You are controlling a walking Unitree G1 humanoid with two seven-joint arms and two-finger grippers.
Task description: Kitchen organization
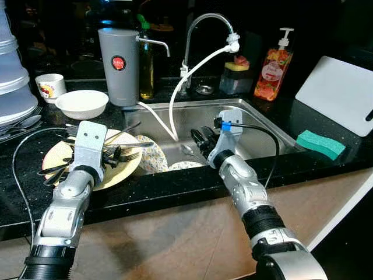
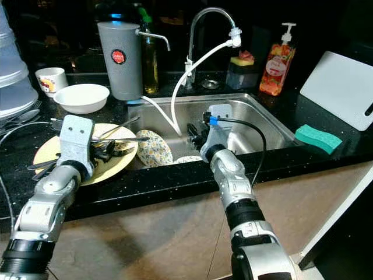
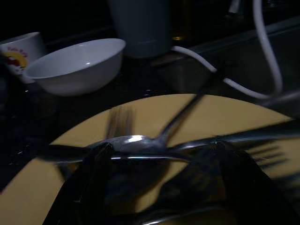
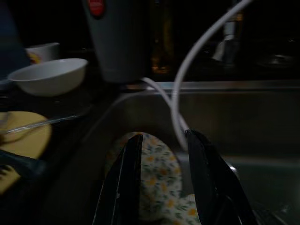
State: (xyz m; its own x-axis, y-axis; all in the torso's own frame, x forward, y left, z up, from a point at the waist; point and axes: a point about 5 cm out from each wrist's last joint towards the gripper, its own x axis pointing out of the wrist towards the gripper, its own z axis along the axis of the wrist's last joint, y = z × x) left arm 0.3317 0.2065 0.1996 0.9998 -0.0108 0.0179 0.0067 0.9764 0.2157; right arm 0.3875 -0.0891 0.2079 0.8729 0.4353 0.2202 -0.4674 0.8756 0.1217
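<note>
Right now the left gripper [image 1: 113,154] sits low over one yellow plate [image 1: 58,153] on the black counter [image 1: 175,186], at the counter's front edge just left of the sink [image 1: 265,125]. Its fingers [image 3: 89,183] are spread apart, straddling a spoon [image 3: 133,143] without clamping it. Cutlery [image 1: 125,142] piled on that plate: several forks and spoons crossing each other, exact count unclear.

The right gripper [image 1: 201,139] hangs above the sink basin, fingers [image 4: 126,183] parted, gripping nothing. Near them one floral plate [image 1: 152,156] leans against the sink's left wall; a second floral piece [image 1: 185,165] lies on the basin floor beside it, partly hidden.

One white bowl [image 1: 81,103] and one small cup [image 1: 50,86] stand on the counter behind the yellow plate, toward the back left. One grey canister [image 1: 118,65] stands at the sink's back left corner, with one oil bottle [image 1: 146,64] touching or just beside it. One faucet [image 1: 201,35] with one white hose [image 1: 192,73] trailing down into the basin.

One soap pump bottle [image 1: 273,69] at the back right of the sink, one sponge holder [image 1: 236,77] between it and the faucet. One green sponge [image 1: 320,144] at the sink's front right corner, one white cutting board [image 1: 338,93] leaning behind it.
</note>
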